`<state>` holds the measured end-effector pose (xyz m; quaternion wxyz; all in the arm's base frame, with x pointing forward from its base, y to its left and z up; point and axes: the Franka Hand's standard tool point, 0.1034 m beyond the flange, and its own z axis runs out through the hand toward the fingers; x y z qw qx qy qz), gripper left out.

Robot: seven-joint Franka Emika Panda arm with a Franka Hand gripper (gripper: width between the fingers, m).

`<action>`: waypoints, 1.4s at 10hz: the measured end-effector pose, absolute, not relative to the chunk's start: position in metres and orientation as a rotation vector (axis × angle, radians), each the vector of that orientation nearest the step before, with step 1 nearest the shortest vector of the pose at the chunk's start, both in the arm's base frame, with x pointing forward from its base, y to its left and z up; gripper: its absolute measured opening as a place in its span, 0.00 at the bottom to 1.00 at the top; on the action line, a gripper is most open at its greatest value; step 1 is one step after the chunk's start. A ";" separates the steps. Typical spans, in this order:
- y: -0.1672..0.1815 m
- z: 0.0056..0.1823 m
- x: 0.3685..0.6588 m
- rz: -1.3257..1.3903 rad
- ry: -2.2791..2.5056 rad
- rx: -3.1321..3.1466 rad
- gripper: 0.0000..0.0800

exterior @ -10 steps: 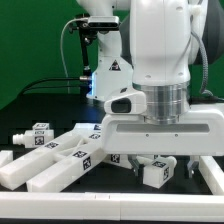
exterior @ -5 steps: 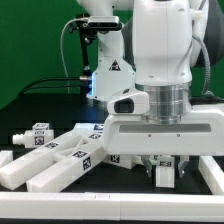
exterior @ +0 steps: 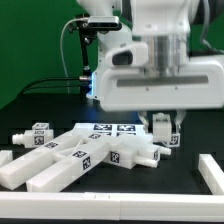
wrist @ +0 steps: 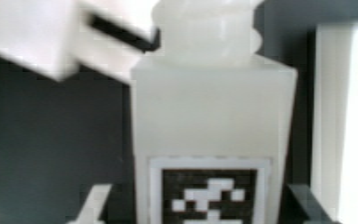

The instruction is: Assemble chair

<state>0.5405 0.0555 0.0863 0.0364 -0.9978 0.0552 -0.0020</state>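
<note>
My gripper (exterior: 164, 128) is shut on a white pegged chair leg (exterior: 162, 130) and holds it above the table at the exterior view's right. In the wrist view the leg (wrist: 202, 110) fills the frame, peg pointing away, its tag between my fingers (wrist: 101, 205); the gripper (wrist: 206, 205) clamps its tagged end. Several other white chair pieces lie at the exterior view's left: long bars (exterior: 50, 165), a short tagged block (exterior: 132, 153) and a small pegged leg (exterior: 38, 135).
The marker board (exterior: 112, 128) lies flat behind the loose pieces. A white rail (exterior: 212, 172) runs along the table at the exterior view's right and another along the front edge (exterior: 100, 217). My own arm's base stands at the back.
The arm has risen and lifted the pegged leg off the table. The other pieces have not moved.
</note>
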 end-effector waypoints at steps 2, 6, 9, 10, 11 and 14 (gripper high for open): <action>0.056 0.082 0.544 0.003 0.170 -3.063 0.35; 0.032 0.078 0.512 -0.134 -0.143 -3.085 0.35; 0.005 0.068 0.489 -0.149 -0.134 -3.097 0.35; 0.006 0.067 0.488 -0.146 -0.136 -3.097 0.35; 0.006 0.067 0.488 -0.145 -0.137 -3.097 0.35; -0.006 0.054 0.448 -0.132 -0.271 -3.106 0.36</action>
